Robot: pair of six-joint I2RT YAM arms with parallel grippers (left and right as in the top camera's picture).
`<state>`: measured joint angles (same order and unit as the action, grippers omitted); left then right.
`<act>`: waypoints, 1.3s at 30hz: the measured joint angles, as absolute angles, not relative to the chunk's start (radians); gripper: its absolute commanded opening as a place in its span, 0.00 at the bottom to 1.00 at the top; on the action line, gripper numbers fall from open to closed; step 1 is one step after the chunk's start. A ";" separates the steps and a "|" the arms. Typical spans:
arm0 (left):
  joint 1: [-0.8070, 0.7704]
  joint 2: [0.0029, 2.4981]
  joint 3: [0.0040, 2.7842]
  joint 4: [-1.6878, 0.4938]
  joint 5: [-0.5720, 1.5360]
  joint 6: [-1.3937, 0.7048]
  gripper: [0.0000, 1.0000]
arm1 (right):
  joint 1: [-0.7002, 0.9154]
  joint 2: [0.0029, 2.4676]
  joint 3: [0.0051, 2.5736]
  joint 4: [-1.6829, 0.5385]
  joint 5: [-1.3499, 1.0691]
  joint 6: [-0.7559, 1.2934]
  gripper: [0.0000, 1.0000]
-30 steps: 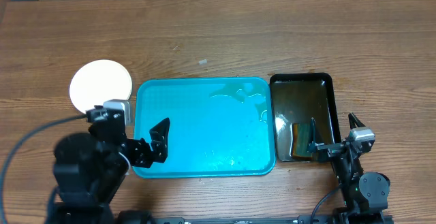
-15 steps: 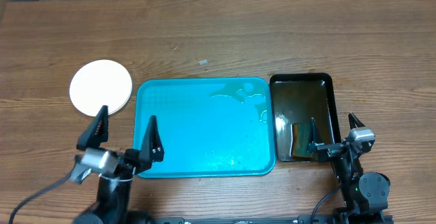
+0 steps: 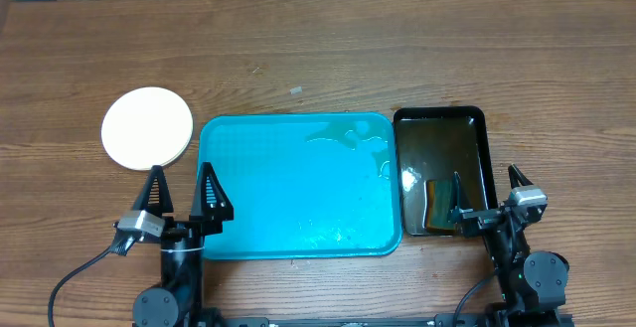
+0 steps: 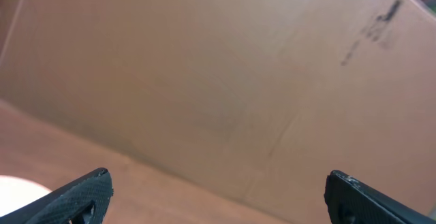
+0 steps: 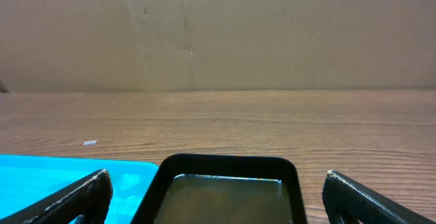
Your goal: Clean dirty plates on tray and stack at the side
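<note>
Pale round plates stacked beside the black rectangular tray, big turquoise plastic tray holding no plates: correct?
No. The overhead view shows the pale round plates beside the turquoise plastic tray, on its side away from the black rectangular tray. That tray indeed holds none.

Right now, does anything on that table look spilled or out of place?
Slightly. Clear puddles lie on the turquoise tray near its far right corner, beside the black tray of brownish liquid. A tiny pale scrap lies on the table beyond. The plates look neatly stacked at left.
</note>
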<state>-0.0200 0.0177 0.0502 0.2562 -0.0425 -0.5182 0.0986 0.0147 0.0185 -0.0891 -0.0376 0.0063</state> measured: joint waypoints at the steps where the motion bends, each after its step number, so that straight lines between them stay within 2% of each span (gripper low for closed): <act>1: -0.020 0.018 0.036 0.254 -0.047 -0.522 1.00 | 0.099 0.015 0.019 -0.089 -0.037 0.007 1.00; 10: -0.020 0.016 0.009 0.041 -0.066 -0.484 1.00 | 0.099 0.015 0.019 -0.089 -0.037 0.007 1.00; 17: -0.020 0.016 0.009 -0.074 -0.036 -0.223 1.00 | 0.099 0.015 0.019 -0.089 -0.037 0.006 1.00; 23: -0.020 0.016 0.009 -0.076 0.015 -0.049 1.00 | 0.099 0.015 0.019 -0.089 -0.038 0.006 1.00; 39: -0.020 0.016 0.009 -0.076 0.023 0.007 1.00 | 0.099 0.015 0.019 -0.089 -0.038 0.006 1.00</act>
<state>-0.0200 0.0158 0.0090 -0.0757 0.0231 0.0074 0.0986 0.0147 0.0185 -0.0887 -0.0376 0.0063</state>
